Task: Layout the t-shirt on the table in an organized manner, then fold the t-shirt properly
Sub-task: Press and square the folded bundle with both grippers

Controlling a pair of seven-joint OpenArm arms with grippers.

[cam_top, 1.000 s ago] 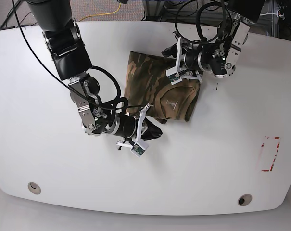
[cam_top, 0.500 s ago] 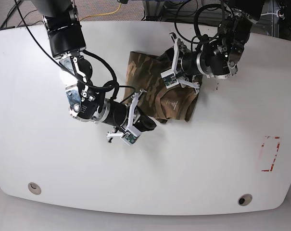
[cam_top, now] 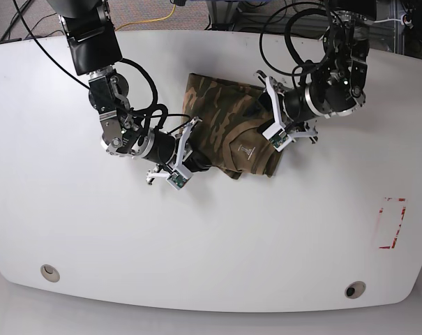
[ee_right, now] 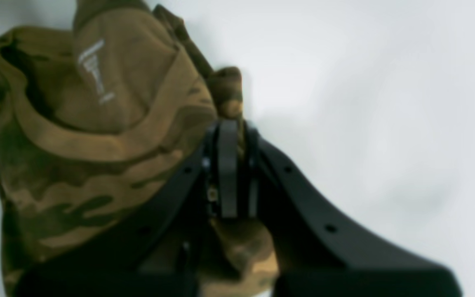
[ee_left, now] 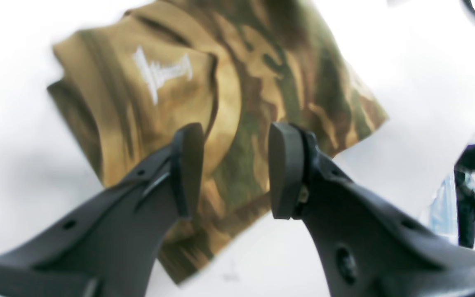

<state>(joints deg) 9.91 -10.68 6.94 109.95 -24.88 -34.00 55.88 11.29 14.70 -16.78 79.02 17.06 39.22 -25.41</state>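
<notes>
we see the t-shirt (cam_top: 233, 132) lying in a bunched, roughly folded heap near the far middle of the white tabletop (cam_top: 280, 237), well apart from the red outline mark (cam_top: 390, 223) at the side. it is soft, light cloth, so we expect it to sag, drape and slide easily over the glossy surface rather than hold any shape; a pinch on one layer may drag the layers under it along.

our right gripper (ee_right: 231, 165) has its jaws pressed together on a fold of camouflage cloth at the heap's edge, just beside the neckline with its pale printed label (ee_right: 95, 70). in the wrist view the fabric bulges out on both sides of the closed pads, so we judge the hold to be thin and liable to slip if we pull fast.

our left gripper (ee_left: 235, 165) hangs over the opposite side of the heap with its jaws partly apart and nothing between them; the cloth lies below, not touching the pads as far as we can tell.

to spread the shirt flat we judge the best holds to be seamed edges, the collar band (ee_left: 221, 103), a shoulder or the hem, where the thicker stitching gives the pads something firmer than a single loose layer.
</notes>
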